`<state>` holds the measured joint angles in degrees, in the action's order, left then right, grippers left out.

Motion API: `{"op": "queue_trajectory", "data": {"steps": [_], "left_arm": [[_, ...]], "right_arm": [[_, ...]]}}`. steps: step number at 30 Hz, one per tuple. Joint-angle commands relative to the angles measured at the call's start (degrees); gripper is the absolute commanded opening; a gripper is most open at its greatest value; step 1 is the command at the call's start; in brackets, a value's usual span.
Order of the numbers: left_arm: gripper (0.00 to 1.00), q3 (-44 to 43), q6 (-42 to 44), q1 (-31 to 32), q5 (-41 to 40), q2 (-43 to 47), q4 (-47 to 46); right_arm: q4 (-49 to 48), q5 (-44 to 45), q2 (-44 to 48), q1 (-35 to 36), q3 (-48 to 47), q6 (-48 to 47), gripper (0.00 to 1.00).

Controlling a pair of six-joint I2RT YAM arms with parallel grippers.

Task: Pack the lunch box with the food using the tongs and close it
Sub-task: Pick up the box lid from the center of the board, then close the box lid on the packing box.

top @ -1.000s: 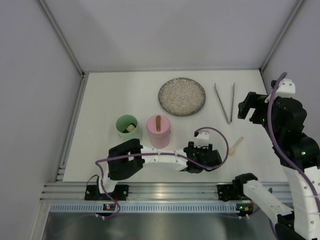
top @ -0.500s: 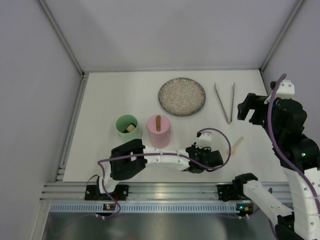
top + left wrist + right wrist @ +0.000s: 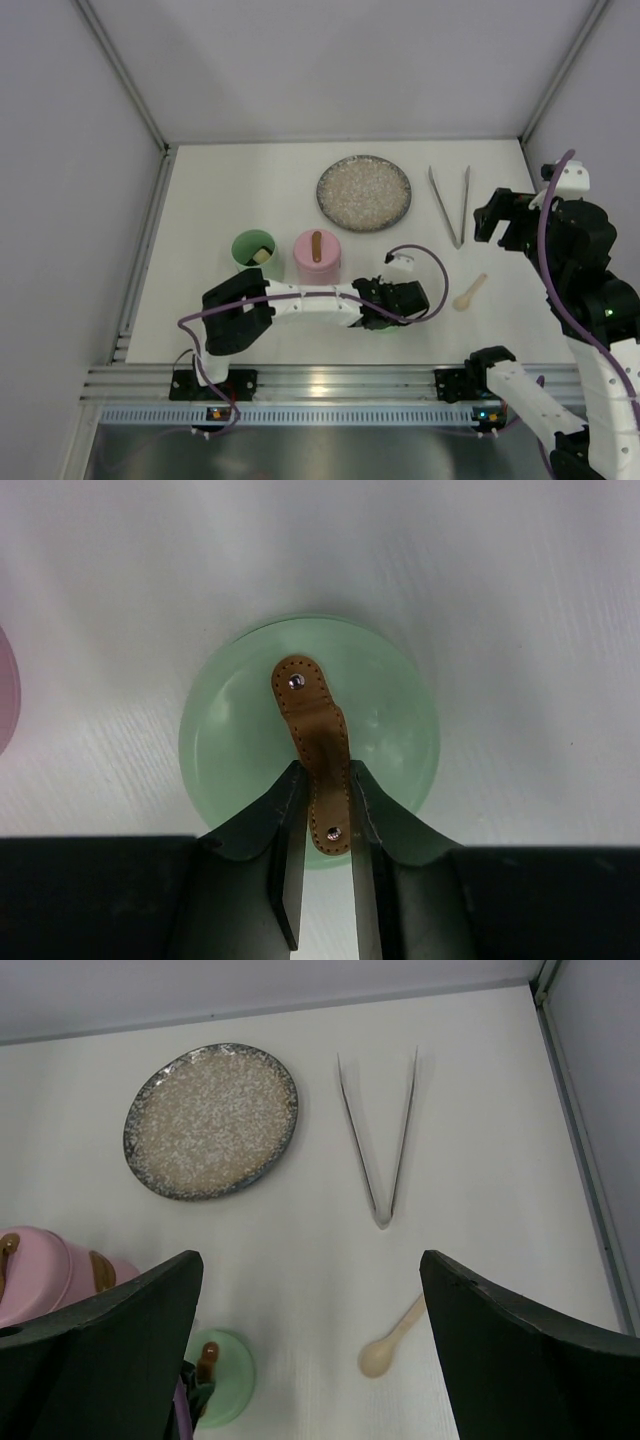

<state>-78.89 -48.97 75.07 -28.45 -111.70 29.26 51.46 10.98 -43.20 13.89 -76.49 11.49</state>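
My left fingers (image 3: 290, 830) had just drawn together and were now pinched on the brown strap (image 3: 310, 710) of the green lid (image 3: 390, 720). The lid lay flat on the bench (image 3: 250, 190) by its near edge, a little right of the middle, while my right fingers (image 3: 110, 1350) stayed spread wide and empty above the right edge. The tongs (image 3: 378, 1140) lay untouched toward the far right corner. I saw no food on the plate (image 3: 364, 192) and one pale piece (image 3: 261, 256) in the green cup (image 3: 242, 262), so I judged the packing done and this grip the start of closing that cup.
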Motion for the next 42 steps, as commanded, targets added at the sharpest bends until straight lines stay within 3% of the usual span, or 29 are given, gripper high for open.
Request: {"op": "queue_trajectory", "data": {"steps": [1, 9, 16, 24, 32, 42], "left_arm": [[0.15, 0.6, 4.5, 0.1, 1.2, 4.8, 1.4], [0.06, 1.2, 6.8, 0.0, 3.7, 11.1, 1.5], [0.05, 2.5, 9.2, -0.1, 4.4, 20.7, 2.1], [0.01, -3.5, 9.4, -2.4, -3.5, 29.0, 13.1], [0.0, -0.7, 10.6, -17.8, -1.3, 39.1, 13.4], [0.0, 6.0, 11.4, -41.8, 8.6, 44.5, 11.4]], "right_arm": [[-2.6, -0.7, 0.0, 0.8, -0.9, -0.8, 0.91], [-2.3, -0.8, -0.3, 1.0, -1.9, -0.9, 0.91], [-2.3, -0.3, -1.0, 0.9, -2.8, -1.1, 0.91], [-2.5, -0.6, -1.9, 0.9, -3.7, -1.1, 0.91], [-2.2, -1.3, -2.5, 0.9, -4.4, -1.7, 0.91], [-2.9, -3.3, -3.1, 0.9, -4.6, -1.9, 0.91]]}}
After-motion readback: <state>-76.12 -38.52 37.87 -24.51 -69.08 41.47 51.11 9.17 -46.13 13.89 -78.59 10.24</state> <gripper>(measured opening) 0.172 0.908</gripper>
